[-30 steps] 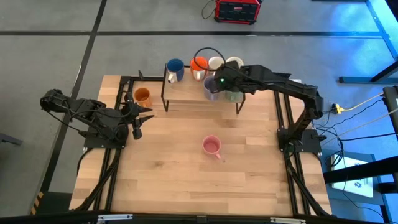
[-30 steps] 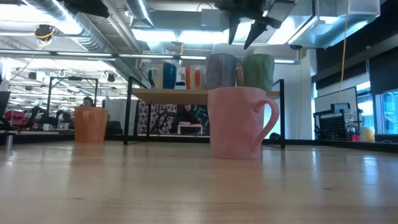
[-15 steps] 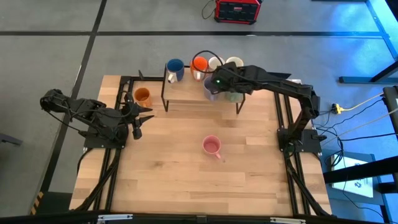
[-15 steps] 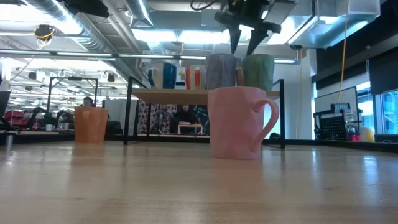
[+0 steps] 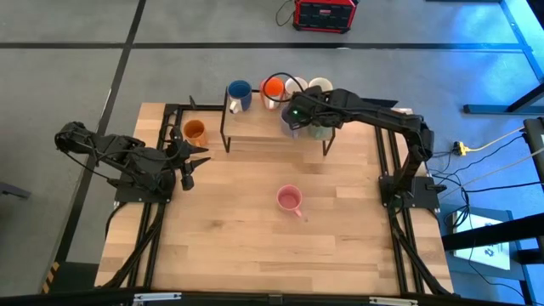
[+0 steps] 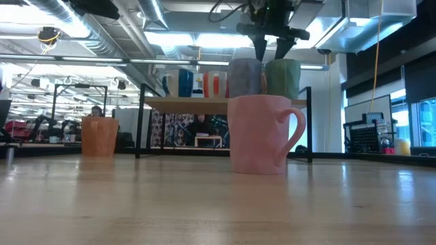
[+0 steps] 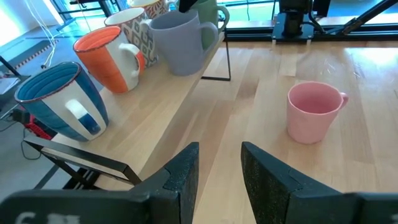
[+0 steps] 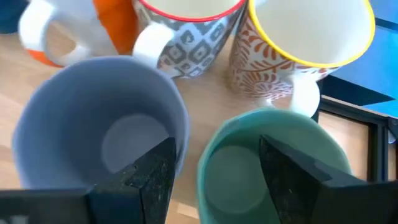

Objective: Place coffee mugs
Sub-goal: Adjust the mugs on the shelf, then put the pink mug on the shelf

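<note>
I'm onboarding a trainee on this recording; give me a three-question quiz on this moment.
1. True or false: the pink mug stands on the raised shelf.
2. Which arm's gripper hangs over the shelf's mugs? A left, B right.
3. Fill in: the right gripper hangs over the lavender mug and the ____ mug.

Key: 1 false, it stands on the table; 2 B; 3 green.
</note>
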You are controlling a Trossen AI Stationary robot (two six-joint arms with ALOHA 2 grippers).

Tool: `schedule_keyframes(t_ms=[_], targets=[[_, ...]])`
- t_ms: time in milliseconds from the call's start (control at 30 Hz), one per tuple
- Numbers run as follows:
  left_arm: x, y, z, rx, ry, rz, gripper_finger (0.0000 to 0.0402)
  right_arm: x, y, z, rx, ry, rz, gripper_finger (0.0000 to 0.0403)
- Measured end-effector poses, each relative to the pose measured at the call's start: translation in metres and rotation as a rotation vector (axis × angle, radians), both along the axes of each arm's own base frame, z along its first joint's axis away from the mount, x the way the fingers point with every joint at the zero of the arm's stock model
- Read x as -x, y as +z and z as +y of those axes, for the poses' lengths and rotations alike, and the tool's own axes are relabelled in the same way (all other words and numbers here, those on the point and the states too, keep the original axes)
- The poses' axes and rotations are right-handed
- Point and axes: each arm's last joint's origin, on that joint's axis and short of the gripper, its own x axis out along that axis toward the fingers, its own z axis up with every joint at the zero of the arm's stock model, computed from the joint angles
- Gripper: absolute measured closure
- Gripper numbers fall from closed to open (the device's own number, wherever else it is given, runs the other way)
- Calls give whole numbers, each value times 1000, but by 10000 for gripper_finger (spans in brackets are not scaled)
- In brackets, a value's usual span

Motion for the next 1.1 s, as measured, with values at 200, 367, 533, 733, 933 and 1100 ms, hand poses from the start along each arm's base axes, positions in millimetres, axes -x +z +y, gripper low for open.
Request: schedule_keyframes(t_ms=[200,367,533,733,933,1100], targets=[[0,0,0,0,0,0,287,1,0,-2,23,-14,7,188],[0,0,0,0,0,0,287,3,9,-1,46,-11,-35,188],[0,0,0,0,1,0,287,3,37,21,58,76,-122,188],[-1,1,0,48,18,-35,287,-4,47,87,-7,297,-167,188],[-5,-1,-3,89,-32,-29,287,-10,7,158,-142,415,-142,188],[-13,-11,-9,134,-118,4,287,-8,-23,214,-163,482,-196,188]])
